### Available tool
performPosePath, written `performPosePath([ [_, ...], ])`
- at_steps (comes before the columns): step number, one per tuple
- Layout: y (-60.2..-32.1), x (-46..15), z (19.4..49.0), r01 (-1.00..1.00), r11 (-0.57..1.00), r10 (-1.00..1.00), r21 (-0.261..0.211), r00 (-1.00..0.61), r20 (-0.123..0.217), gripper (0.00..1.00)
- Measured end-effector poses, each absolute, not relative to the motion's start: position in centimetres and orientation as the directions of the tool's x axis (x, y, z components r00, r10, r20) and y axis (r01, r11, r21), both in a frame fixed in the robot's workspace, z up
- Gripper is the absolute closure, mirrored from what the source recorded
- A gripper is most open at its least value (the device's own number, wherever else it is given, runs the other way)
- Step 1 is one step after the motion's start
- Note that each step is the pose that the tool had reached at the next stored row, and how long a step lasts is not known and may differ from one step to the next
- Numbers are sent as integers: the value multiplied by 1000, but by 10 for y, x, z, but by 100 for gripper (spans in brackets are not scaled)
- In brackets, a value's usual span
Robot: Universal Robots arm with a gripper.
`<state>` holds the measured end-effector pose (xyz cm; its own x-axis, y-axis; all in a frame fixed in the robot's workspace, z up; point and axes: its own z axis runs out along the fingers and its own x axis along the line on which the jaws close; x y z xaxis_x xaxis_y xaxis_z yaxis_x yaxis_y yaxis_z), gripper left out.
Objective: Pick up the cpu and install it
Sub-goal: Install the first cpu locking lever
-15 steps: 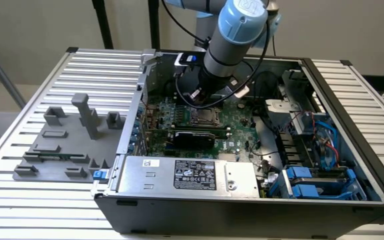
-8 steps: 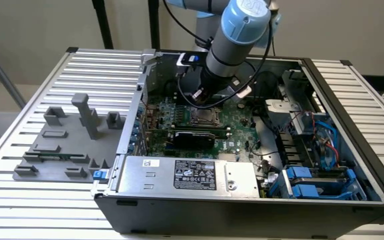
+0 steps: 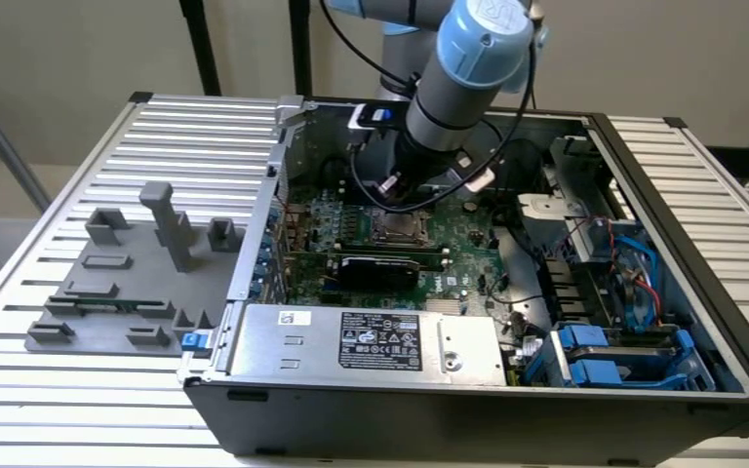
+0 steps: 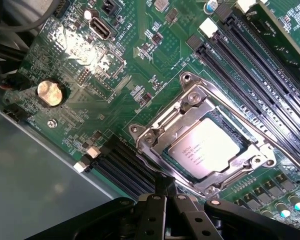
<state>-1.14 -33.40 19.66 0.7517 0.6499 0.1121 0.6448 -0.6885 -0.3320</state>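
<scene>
The cpu sits in its socket frame, lower right of frame; the end effector is closed, empty. Risk: contact with frame shifting the chip.

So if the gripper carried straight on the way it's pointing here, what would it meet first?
Most likely the silvery square cpu seated inside the metal socket frame on the green motherboard, or that frame's near edge. The gripper hangs close above them; the exact gap is hard to judge.
</scene>
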Motion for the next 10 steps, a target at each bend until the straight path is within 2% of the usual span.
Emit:
performPosePath([
  [10,-335,-8,195,645,-689,650,-332,752,112,89],
])
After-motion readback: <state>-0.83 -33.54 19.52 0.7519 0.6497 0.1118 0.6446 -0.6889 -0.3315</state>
